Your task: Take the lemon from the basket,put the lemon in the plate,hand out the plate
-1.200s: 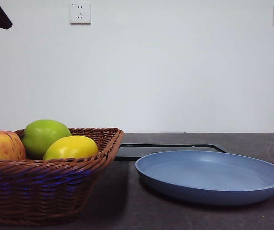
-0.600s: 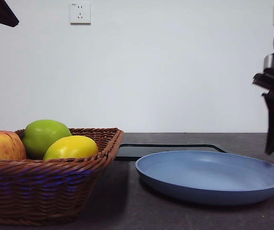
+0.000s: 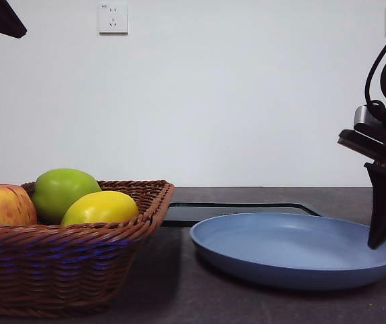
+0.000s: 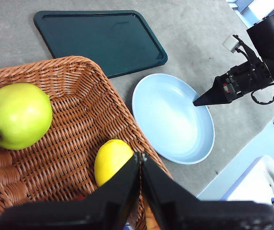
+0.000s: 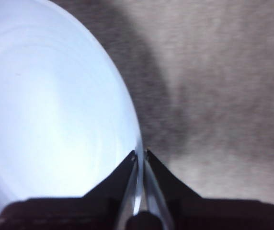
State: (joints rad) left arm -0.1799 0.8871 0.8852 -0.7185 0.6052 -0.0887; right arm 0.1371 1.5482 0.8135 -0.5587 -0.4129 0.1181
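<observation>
1. Currently the lemon (image 3: 100, 207) lies in the basket (image 3: 65, 260) at lower left of the front view, against the near-right wall, just beside the green apple (image 3: 63, 193) and near the red-yellow apple (image 3: 3, 205). None of the fruit is lifted yet.
2. Left tool (image 4: 140, 160): hangs above the basket, pointed down toward the lemon (image 4: 112, 159) in the left wrist view. Jaws stand narrow, nearly together, holding nothing. Judgement: it would need to spread before it could take the fruit.
3. Right tool (image 3: 375, 239): comes in at the right edge of the front view, its tip low at the far-right rim of the plate (image 3: 294, 266). Right wrist view shows the jaws narrow with the plate's rim (image 5: 138, 182) running between them; whether they press on it I cannot tell.
4. Plate sits flat on the table (image 3: 179, 297), lower centre-right, with no fruit in it, well apart from the lemon but just beside the basket. Black tray (image 3: 200, 210) lies behind it.
5. Why so placed, as a judgement: the right tool takes the rim early, likely to lift the plate. Left tool is set for the pick.
6. Progress: first step not yet done.
7. Risk: a smooth oval fruit may roll on a shallow plate when lifted.
</observation>
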